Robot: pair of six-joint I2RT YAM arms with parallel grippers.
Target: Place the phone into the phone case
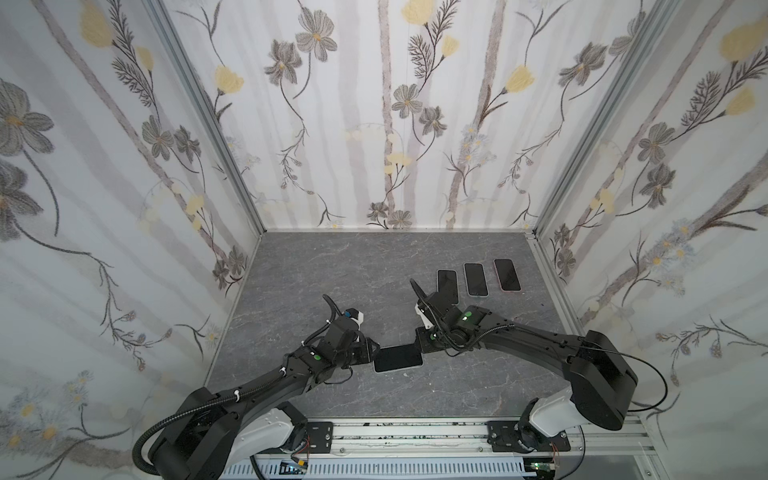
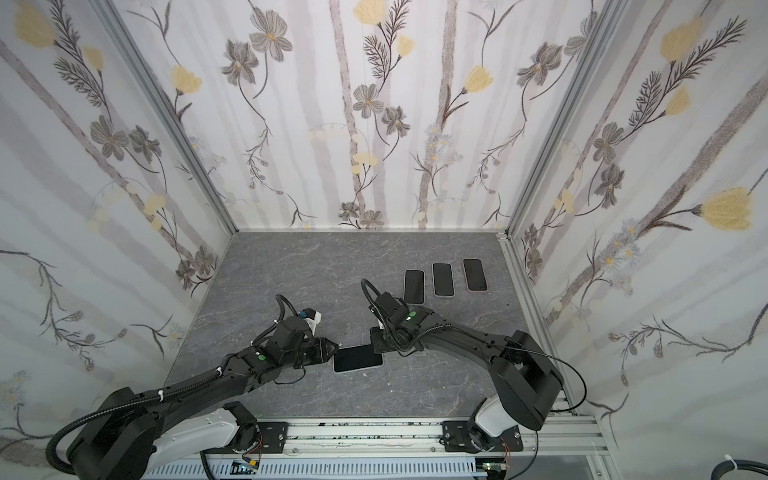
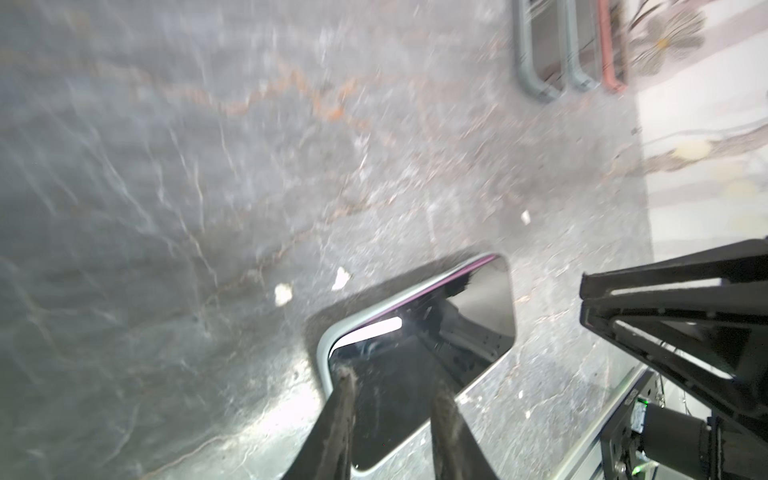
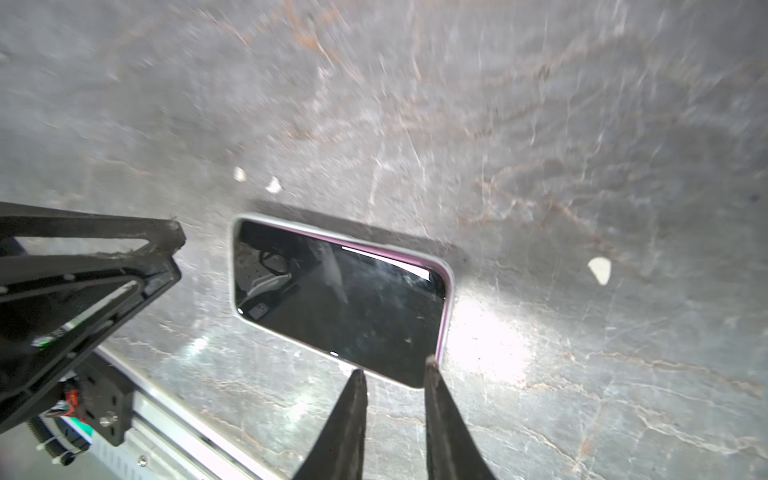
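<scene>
While my left gripper [image 3: 392, 378] hangs with fingers slightly apart over its left end, the black-screened, purple-edged phone [image 1: 398, 358] lies flat in its pale grey soft case [image 4: 233, 257] near the middle of the grey marbled bench's [image 1: 332, 266] front edge. My right gripper [image 4: 392, 365], fingers likewise parted and holding nothing, sits at the phone's right end. Three more dark phones [image 1: 476, 279] lie in a row toward the right back corner.

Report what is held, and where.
Nothing is clamped: the cased phone lies flat, left gripper over one short end, right gripper open at the other.
</scene>
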